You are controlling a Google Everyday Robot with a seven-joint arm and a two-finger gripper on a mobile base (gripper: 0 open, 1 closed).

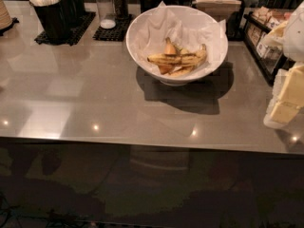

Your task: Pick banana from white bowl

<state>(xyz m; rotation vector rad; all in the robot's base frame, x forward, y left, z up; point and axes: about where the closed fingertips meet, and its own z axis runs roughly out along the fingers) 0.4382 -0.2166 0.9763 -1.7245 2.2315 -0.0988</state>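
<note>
The white bowl, lined with crinkled white paper, stands at the back middle of the grey counter. In it lies the banana, long and slim, yellow with dark streaks, lying roughly left to right. A shorter yellow banana lies just in front of it and a stubby orange cone-shaped piece just behind it. My gripper, white and cream, is at the right edge of the view, well to the right of the bowl, lower in the view, and holds nothing I can see.
Black cups of utensils and shakers on black mats stand at the back left. A rack of packets stands at the back right. The counter's front edge runs across the middle of the view.
</note>
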